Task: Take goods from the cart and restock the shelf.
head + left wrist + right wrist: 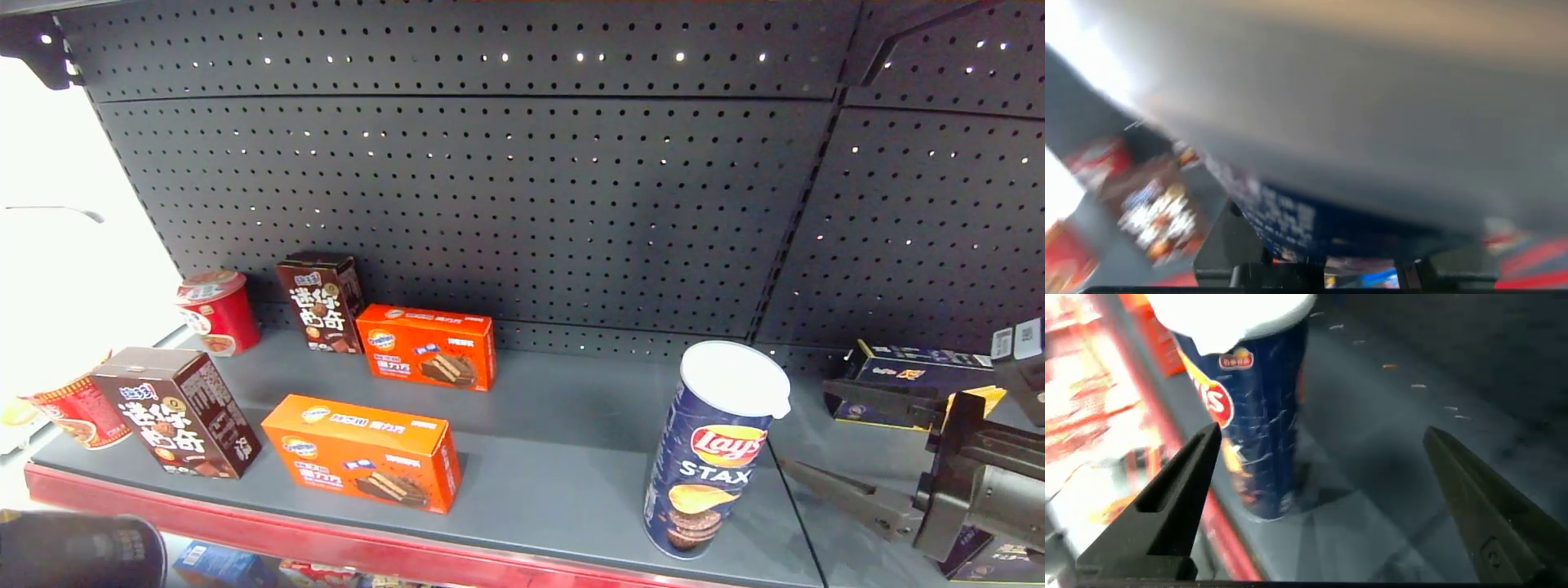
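A chip can (714, 457) is stood upright on the shelf (555, 433), label outward for display; the right tool (804, 425) is held spread, empty, beside it.

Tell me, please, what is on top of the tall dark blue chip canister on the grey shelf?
A round white plastic lid caps the dark blue chip canister; nothing rests on the lid. Whatever is inside is covered by it.
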You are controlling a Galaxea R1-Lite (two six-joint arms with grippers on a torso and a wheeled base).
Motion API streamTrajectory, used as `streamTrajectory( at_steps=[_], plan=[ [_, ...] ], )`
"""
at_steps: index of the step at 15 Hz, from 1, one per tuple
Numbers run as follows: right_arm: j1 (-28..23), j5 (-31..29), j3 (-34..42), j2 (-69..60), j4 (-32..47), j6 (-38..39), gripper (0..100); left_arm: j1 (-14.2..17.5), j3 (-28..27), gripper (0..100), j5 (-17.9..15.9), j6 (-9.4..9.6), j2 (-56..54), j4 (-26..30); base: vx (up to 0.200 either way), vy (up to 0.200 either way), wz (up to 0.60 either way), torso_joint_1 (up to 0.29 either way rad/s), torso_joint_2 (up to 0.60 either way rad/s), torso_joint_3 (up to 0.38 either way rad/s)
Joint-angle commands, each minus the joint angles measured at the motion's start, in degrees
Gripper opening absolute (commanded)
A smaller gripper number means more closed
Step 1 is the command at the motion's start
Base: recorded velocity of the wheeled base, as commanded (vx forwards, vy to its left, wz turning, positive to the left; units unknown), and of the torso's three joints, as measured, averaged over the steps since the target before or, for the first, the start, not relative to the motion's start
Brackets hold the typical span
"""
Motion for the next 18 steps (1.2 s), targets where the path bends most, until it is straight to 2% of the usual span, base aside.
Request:
streamTrajectory(
  at_steps=[1,2,3,5,6,8,10,11,12,13,14,15,17,18],
  plan=[
    [0.13,-1.84,0.2,-1.76,-0.12,0.6,100,-0.08,-8.64,0,-8.77,-1.65,13.88,-0.23,0.0,0.0,0.0,0.0,0.0,0.0],
    [0.13,-2.63,0.38,-1.84,-0.12,0.68,100,-0.79,-9.17,0,-11.32,-1.74,17.04,-0.4,0.0,0.0,0.0,0.0,0.0,0.0],
    [0.13,-2.8,0.29,-2.02,-0.12,0.68,100,-2.11,-9.43,0,-11.76,-1.74,19.77,-0.67,0.0,0.0,0.0,0.0,0.0,0.0],
    [0.74,-4.65,0.29,-2.37,-0.03,0.6,100,-7.47,-9.7,0,-11.76,-2.35,26.36,-2.87,0.0,0.0,0.0,0.0,0.0,0.0],
    [0.92,-5.44,0.2,-2.2,-0.03,0.6,100,-8.35,-9.87,0,-11.67,-2.53,27.68,-3.74,0.0,0.0,0.0,0.0,0.0,0.0],
    [1.44,-11.15,-0.33,-0.97,-0.03,0.6,100,-9.14,-11.63,0,-10.7,-2.88,35.94,-10.86,0.0,0.0,0.0,0.0,0.0,0.0],
    [1.71,-13.0,-0.94,-0.44,-0.03,0.68,100,-11.07,-13.21,0,-8.24,-2.88,41.04,-14.99,0.0,0.0,0.0,0.0,0.0,0.0],
    [1.71,-13.17,-1.03,0.18,-0.12,0.68,100,-13.8,-13.74,0,-5.17,-2.88,42.35,-15.17,0.0,0.0,0.0,0.0,0.0,0.0],
    [1.71,-13.17,-1.03,0.18,-0.12,0.68,100,-13.8,-13.74,0,-5.17,-2.88,42.35,-15.17,0.0,0.0,0.0,0.0,0.0,0.0],
    [1.36,-13.44,-2.35,1.5,-0.47,0.42,100,-20.83,-15.15,0,0.46,-2.88,45.61,-15.43,0.0,0.0,0.0,0.0,0.0,0.0],
    [0.56,-14.05,-3.49,2.2,-0.47,0.42,100,-23.38,-16.82,0,1.95,-2.88,47.72,-15.35,0.0,0.0,0.0,0.0,0.0,0.0],
    [0.48,-14.14,-3.58,2.2,-0.47,0.42,100,-23.46,-16.91,0,1.95,-2.88,47.89,-15.43,0.0,0.0,0.0,0.0,0.0,0.0],
    [-0.84,-15.37,-4.72,3.87,-0.47,0.42,100,-26.8,-20.77,0,4.06,-2.79,52.29,-15.43,0.0,0.0,0.0,0.0,0.0,0.0],
    [-0.93,-16.07,-4.9,3.96,-0.2,0.42,100,-27.42,-21.83,0,4.59,-2.79,53.52,-15.43,0.0,0.0,0.0,0.0,0.0,0.0]
  ],
)
